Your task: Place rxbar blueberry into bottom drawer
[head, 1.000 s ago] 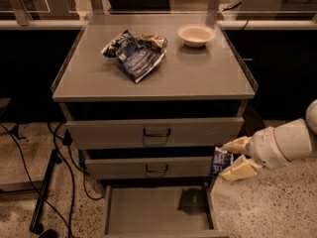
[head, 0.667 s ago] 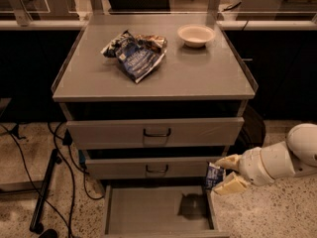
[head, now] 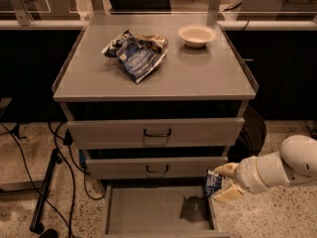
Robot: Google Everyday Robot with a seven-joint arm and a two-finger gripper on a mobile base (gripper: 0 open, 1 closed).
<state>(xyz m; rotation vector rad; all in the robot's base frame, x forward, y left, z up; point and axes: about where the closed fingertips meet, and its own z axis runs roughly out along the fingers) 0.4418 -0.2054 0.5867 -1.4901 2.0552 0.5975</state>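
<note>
From where I stand, the carrying step looks nearly over. The hand (head: pixel 218 184) reaches in from the right, low beside the cabinet, its two pale fingers pinched on the rxbar blueberry (head: pixel 213 183), one finger above the bar and one below. The dark little bar hangs on edge at the right back corner of the bottom drawer (head: pixel 148 213). It sits just over that side wall, not yet over the middle, and is clear of the floor of the tray. The drawer is pulled out, its grey floor bare apart from a shadow near the right side. The two upper drawers (head: pixel 156 132) are shut. Up on the tabletop (head: pixel 198 76) a crumpled chip bag (head: pixel 136 54) and a pale bowl (head: pixel 196 34) lie well away from the work. I'd judge the next move is a short shift leftward to bring the bar past the wall, then a drop toward the floor and a release, taking care the lower finger doesn't catch the rim.
</note>
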